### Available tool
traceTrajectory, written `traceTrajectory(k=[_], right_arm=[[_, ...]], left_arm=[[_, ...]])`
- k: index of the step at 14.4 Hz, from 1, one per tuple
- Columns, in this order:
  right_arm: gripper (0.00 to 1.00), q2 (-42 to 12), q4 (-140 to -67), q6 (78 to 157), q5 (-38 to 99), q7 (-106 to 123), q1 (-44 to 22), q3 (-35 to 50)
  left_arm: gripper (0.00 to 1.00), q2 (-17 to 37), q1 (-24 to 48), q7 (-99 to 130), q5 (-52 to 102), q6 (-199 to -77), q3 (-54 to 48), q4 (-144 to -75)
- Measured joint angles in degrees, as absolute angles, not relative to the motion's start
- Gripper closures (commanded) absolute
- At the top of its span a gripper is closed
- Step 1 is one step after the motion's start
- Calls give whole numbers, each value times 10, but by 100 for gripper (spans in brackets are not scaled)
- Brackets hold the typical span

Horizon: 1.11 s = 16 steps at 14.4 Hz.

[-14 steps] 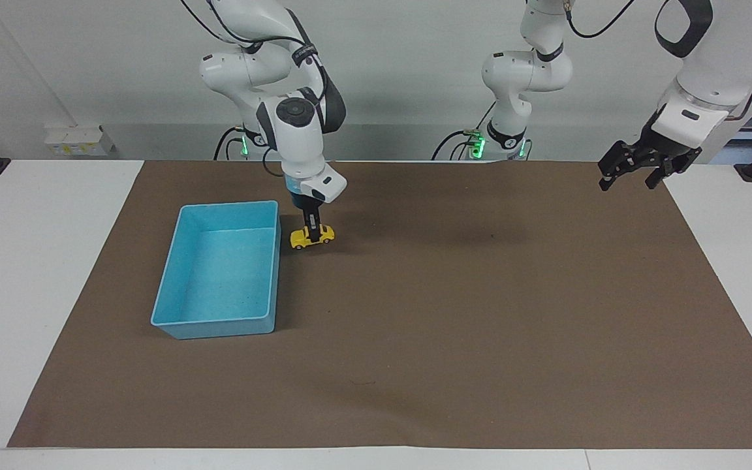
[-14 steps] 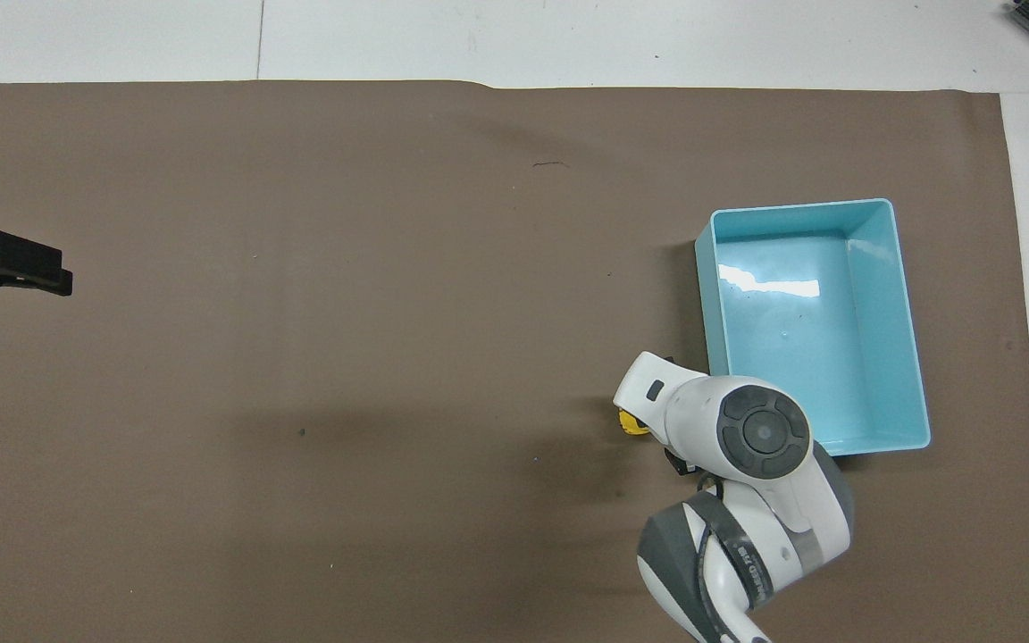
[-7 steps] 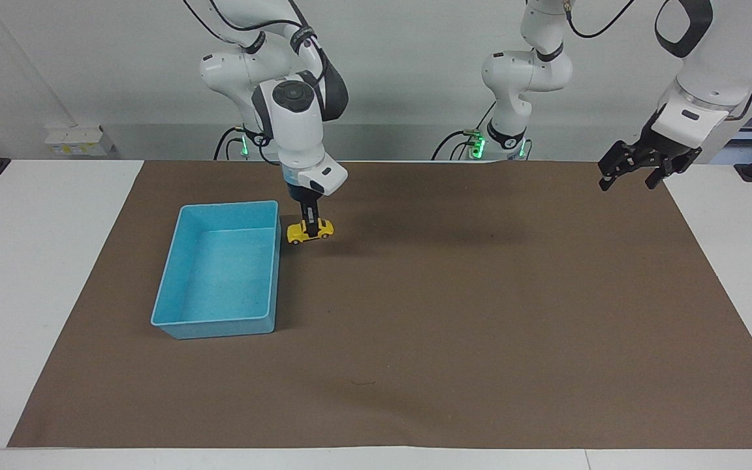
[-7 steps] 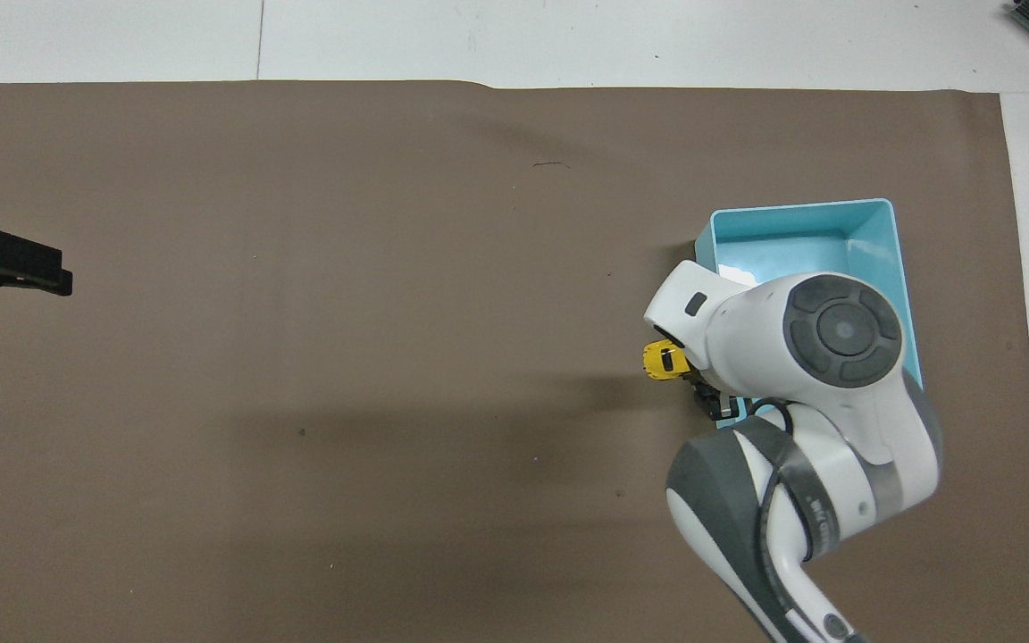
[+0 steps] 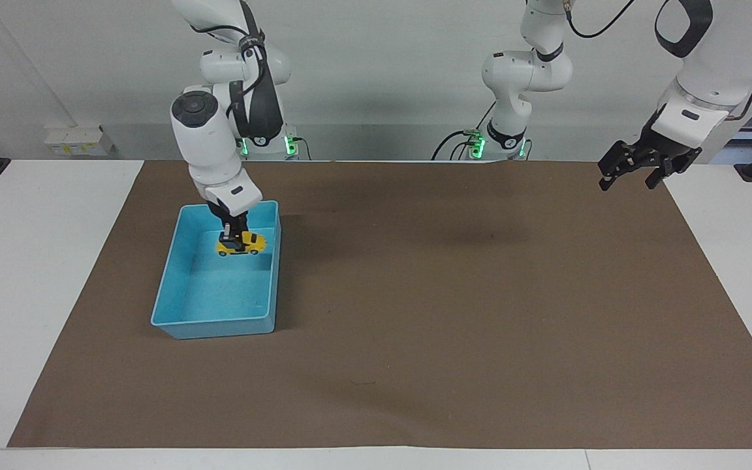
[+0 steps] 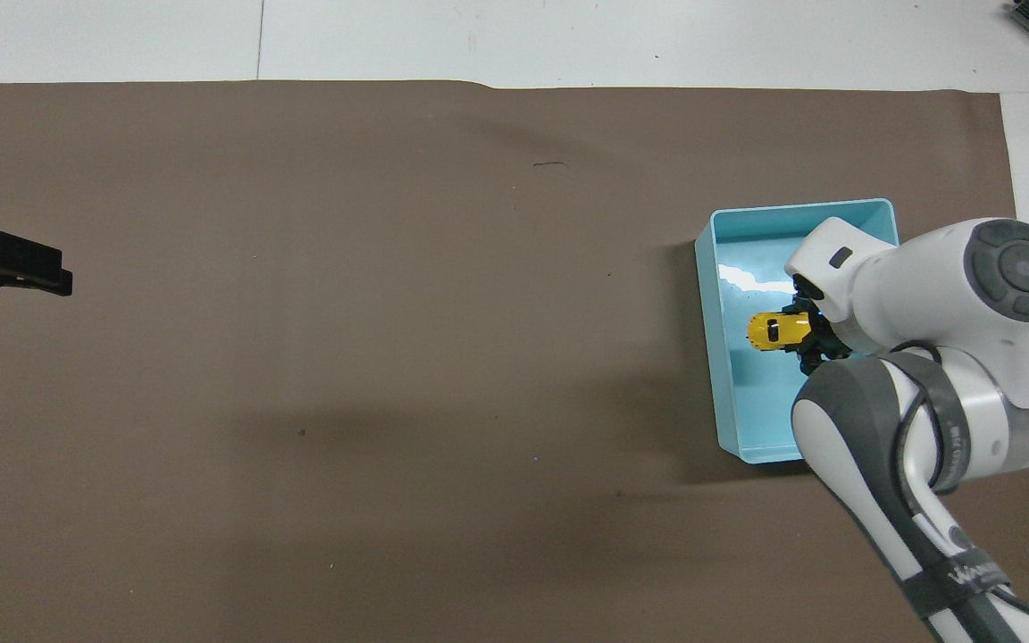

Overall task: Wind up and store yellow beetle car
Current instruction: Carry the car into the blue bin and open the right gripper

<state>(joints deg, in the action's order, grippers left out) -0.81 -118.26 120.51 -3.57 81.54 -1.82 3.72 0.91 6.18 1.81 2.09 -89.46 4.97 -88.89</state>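
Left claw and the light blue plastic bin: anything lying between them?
Nothing: only bare brown mat between left claw and bin, clearest in the facing view.

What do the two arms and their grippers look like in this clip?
Both arms have glossy white shells with dark grey joint bands and round grey caps. Black cables run along the upper links, and green lights glow at the bases. The right gripper and left gripper are black, two-fingered, on white wrist blocks. Grey lettering marks the right arm's forearm in the overhead view.

Two glossy white jointed arms [image 5: 219, 130] with dark grey joint caps, black cables, green base lights and black claws [image 5: 637, 171].
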Motion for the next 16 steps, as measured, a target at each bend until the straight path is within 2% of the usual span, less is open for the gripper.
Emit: traceTrajectory(k=[7,15,16], right_arm=[[100,-34,-1212,1258,-36,826,29,37],[100,-85,-1234,1333,-36,827,28,41],[88,-91,-1235,1338,-36,827,28,41]], left_arm=[[0,9,62,18,21,-895,50,-889],[0,9,62,18,21,-895,50,-889],[0,9,62,18,21,-895,50,-889]])
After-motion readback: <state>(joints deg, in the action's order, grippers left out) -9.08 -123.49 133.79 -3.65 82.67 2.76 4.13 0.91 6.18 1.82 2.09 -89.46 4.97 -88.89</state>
